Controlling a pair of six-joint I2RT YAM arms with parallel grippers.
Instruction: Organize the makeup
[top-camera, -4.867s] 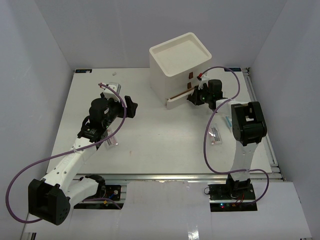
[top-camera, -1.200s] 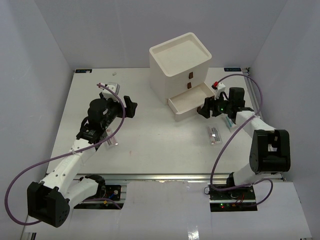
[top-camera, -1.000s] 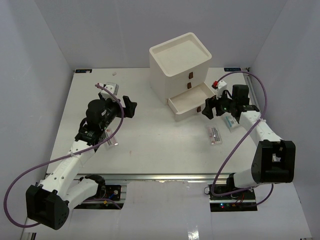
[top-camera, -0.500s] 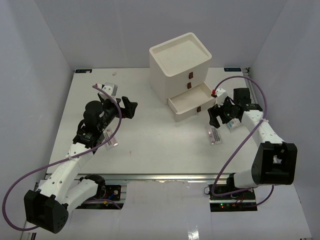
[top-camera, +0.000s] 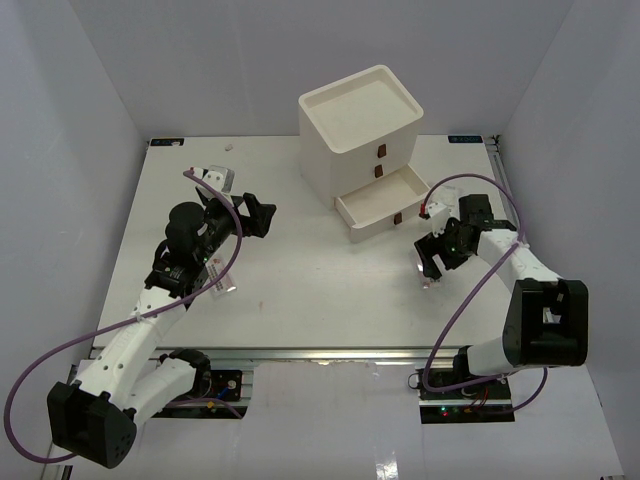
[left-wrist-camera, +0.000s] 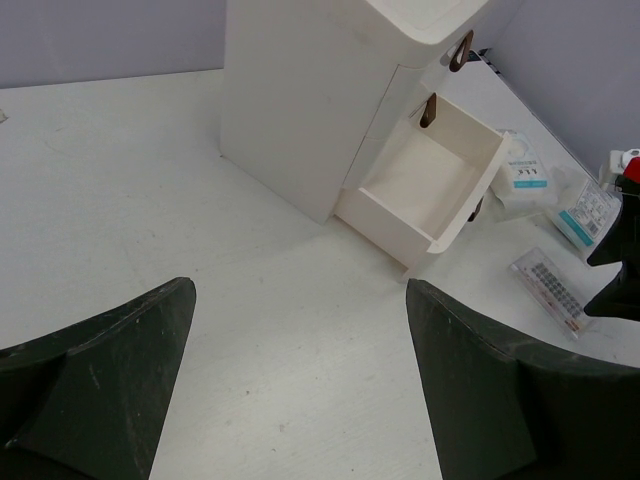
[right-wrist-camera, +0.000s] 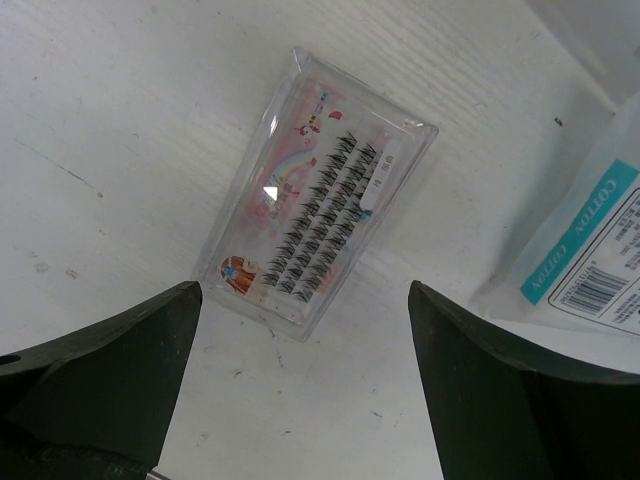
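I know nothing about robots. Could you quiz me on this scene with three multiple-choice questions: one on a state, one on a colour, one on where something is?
1. The box's bottom drawer is:
A. shut
B. pulled open
C. taken out and set aside

2. The handles on the box are:
A. brown
B. blue
C. red

3. The right gripper is:
A. inside the bottom drawer
B. over the lash case
C. on top of the box

Answers:
1. B: the bottom drawer sticks out from the box, with its bare floor in view.
2. A: all three handles show brown against the white box.
3. B: the right wrist view looks straight down on the lash case, which lies on the table between the open fingers.
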